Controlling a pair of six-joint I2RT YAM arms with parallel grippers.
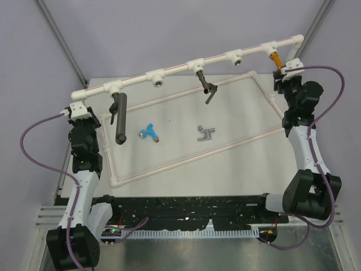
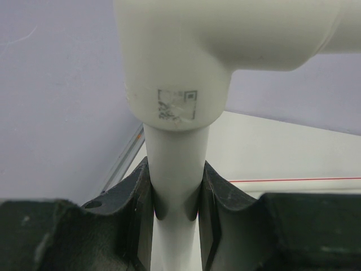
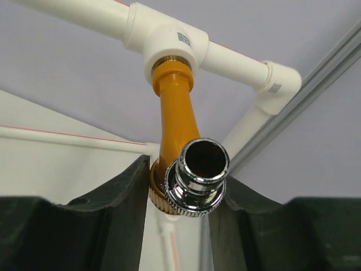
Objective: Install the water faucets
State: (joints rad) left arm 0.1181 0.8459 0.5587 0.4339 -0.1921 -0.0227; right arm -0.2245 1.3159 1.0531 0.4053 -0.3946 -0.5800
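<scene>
The orange-gold faucet (image 1: 276, 58) is screwed into the rightmost tee (image 3: 170, 55) of the raised white pipe; its orange body (image 3: 176, 116) hangs down to a chrome end (image 3: 197, 179). My right gripper (image 1: 280, 73) is shut on that lower end (image 3: 181, 189), with one finger on each side. The blue faucet (image 1: 150, 132) and the silver-grey faucet (image 1: 206, 133) lie loose on the table inside the pipe frame. My left gripper (image 1: 79, 109) is shut on the vertical white pipe (image 2: 175, 164) just under the left corner elbow (image 2: 175, 62).
A long dark grey cylinder (image 1: 119, 117) hangs from the leftmost socket. A dark lever-shaped fitting (image 1: 205, 86) hangs from a middle socket. Two open sockets (image 1: 156, 78) (image 1: 236, 57) face forward. The frame's lower pipes (image 1: 186, 159) lie on the table.
</scene>
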